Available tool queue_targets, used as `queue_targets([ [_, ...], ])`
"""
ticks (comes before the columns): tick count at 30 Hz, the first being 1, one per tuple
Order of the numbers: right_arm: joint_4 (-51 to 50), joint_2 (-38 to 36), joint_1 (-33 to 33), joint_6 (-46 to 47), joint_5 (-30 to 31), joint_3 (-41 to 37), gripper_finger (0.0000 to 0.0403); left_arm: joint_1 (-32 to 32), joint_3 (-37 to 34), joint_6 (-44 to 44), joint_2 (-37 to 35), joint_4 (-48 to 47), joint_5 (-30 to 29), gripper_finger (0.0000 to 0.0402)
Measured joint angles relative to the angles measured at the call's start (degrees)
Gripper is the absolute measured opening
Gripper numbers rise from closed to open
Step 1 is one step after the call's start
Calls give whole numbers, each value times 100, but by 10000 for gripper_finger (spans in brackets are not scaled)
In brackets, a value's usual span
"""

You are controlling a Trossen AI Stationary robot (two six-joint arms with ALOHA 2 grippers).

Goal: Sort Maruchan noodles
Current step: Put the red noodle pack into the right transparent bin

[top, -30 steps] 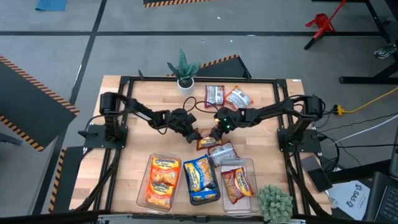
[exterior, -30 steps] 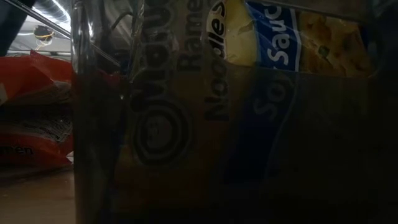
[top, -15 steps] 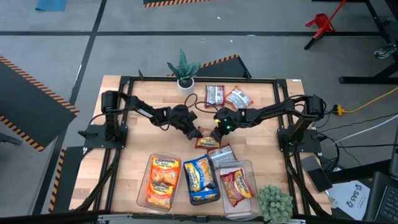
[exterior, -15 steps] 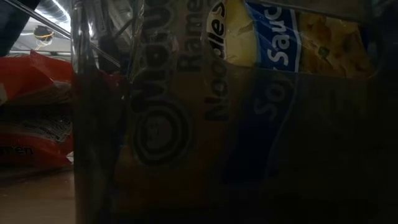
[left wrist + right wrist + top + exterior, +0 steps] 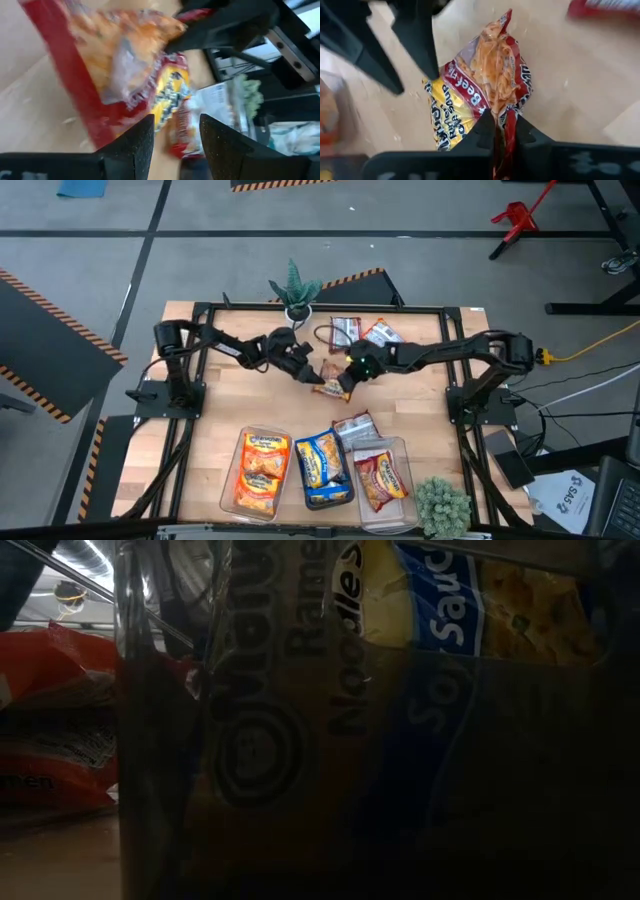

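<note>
Crinkly plastic, red and yellow: the beef packet [image 5: 480, 95] sits mid-table in the high view, between the two grippers and clear of the bins. Right gripper [image 5: 501, 131] has its fingers pressed together on the packet's red end seam; the film puckers at the pinch. Left gripper [image 5: 301, 369] hangs just left of the same packet, fingers apart, nothing between them in its wrist view.

Handling, as a judgement: light, noodle block inside stiff but brittle, wrapper slick and loose. The flat sealed seam is the sensible hold, since it gives thin fingers purchase without crushing the block. A seam grip will let the packet swing and could slip if moved fast.

Two more red-and-silver packets [image 5: 362, 333] lie at the far edge, and one loose packet [image 5: 355, 425] rests near the bins. At the near edge, three clear bins: orange packets [image 5: 262, 468] left, blue-and-yellow packets [image 5: 321, 463] middle, red packets [image 5: 384, 476] right.
</note>
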Motion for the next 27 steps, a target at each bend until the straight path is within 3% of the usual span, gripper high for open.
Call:
queue_targets([
  [8,-1326,-745,32,344,557,622,2,132,4,0,-1009,24,38,151],
  [14,-2078,-1515,558,1097,1169,844,1,50,4,1,-1821,-15,-104,151],
  [20,-2368,-2218,1738,2450,2154,855,1,-170,11,28,-2522,-27,-286,151],
  [27,-2906,-2500,3550,4367,3999,855,1,-368,13,36,-2911,-54,-466,151],
])
